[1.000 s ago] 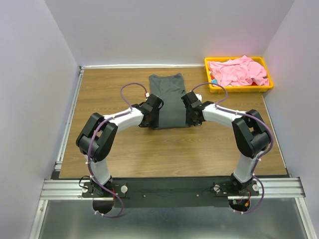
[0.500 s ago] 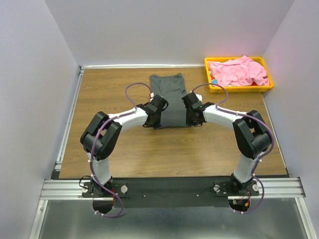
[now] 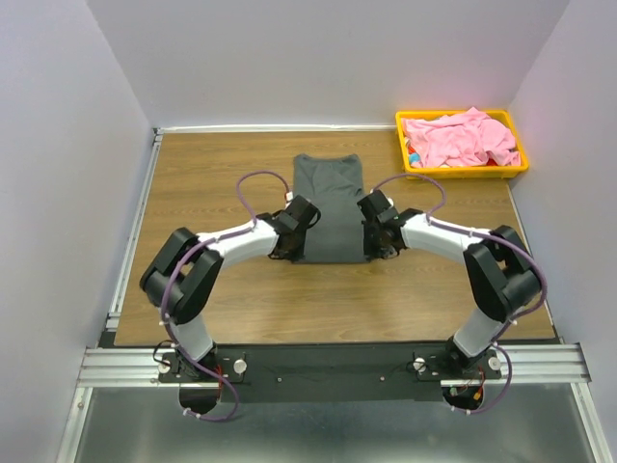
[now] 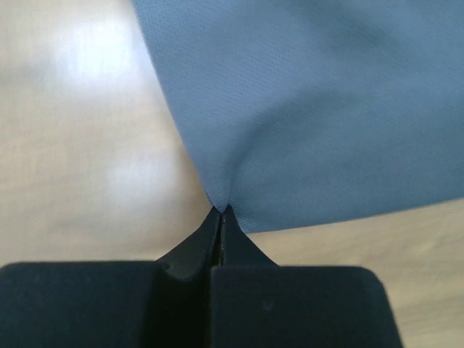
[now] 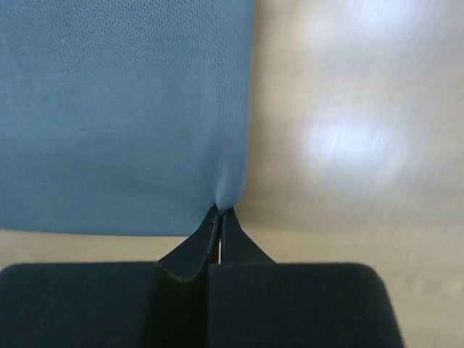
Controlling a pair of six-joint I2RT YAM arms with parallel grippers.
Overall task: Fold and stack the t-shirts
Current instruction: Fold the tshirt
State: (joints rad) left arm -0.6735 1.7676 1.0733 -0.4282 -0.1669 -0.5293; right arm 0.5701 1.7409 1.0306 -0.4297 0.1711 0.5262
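Left gripper (image 4: 221, 210): jaws closed on a pinch of cloth at the left near corner of the plain dark charcoal grey cotton t-shirt (image 4: 326, 109); the fabric rises to a small peak at the fingertips.
Right gripper (image 5: 220, 210): jaws closed likewise on the right near corner of the same garment, its side edge running straight away from the tips.
Grey shirt: lies as a narrow flat rectangle on the brown wooden counter (image 3: 212, 183), midway between the left and right edges, its long axis running from near to far and its far end closer to the far edge.
Light pink crumpled t-shirt (image 3: 461, 137): heaped in the yellow rectangular plastic tray (image 3: 453, 174) at the far right corner, well apart from both grippers.
Step in hand: apparently pulling the grey shirt nearer, with both near corners gripped.
Task progress: early, by judgement, with the pink shirt unfolded and no stack begun.
Next move calls for: keeping both corners low and level, and pulling them further toward the near edge so that the whole shirt slides nearer.
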